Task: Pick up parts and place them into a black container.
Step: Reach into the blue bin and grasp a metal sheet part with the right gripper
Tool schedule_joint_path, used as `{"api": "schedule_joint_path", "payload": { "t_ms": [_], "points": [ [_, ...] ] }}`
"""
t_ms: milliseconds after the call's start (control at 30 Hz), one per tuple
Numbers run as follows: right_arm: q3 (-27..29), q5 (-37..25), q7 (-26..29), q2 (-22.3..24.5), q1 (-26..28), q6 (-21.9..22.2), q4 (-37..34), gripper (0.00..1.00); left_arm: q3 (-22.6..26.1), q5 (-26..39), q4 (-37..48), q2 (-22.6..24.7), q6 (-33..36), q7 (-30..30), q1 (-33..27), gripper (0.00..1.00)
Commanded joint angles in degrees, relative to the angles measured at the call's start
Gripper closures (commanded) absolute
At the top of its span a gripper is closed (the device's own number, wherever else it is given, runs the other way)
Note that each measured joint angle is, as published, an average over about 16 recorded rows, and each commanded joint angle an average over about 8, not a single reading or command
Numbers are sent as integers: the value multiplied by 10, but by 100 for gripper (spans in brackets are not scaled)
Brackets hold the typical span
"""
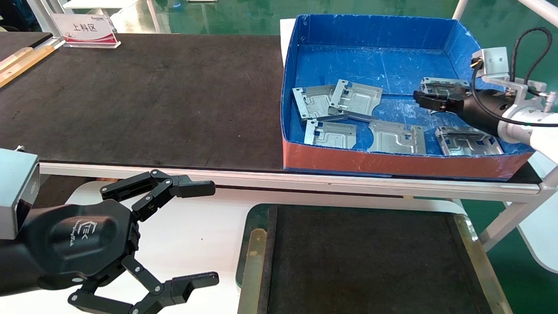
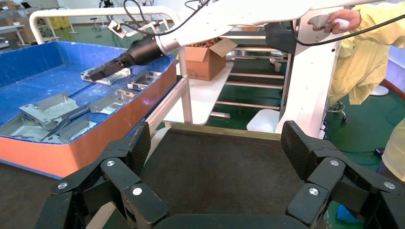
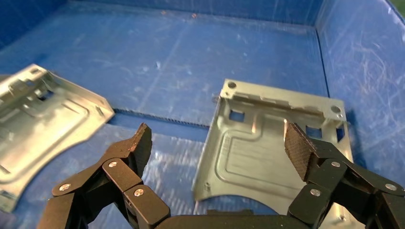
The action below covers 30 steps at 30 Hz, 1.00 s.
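The right gripper (image 3: 217, 145) is wide open inside the blue box (image 1: 375, 39), just above a metal part (image 3: 267, 152) lying flat under its fingers. The left gripper (image 1: 205, 233) waits open beside the black container (image 1: 257, 248).

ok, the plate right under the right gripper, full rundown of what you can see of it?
The plate is silver-grey stamped sheet metal, roughly square, with an embossed rectangular channel, small square cutouts, a raised far edge and holes at its two far corners. It lies on the floor of the blue box near the right wall, apart from the other plates. The right gripper hangs over it with fingers open, the right one over the plate and the left one off its left edge; contact can't be confirmed.
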Motion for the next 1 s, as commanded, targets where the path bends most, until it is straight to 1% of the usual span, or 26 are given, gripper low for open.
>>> {"api": "schedule_joint_path", "payload": {
  "t_ms": [33, 767, 1000],
  "points": [
    [-2, -3, 8, 0, 1, 5, 0, 100, 0, 0, 0, 0, 0, 0, 0, 0],
    [-13, -19, 47, -7, -8, 20, 14, 100, 0, 0, 0, 0, 0, 0, 0, 0],
    [-13, -19, 53, -12, -17, 38, 19, 100, 0, 0, 0, 0, 0, 0, 0, 0]
  ]
}}
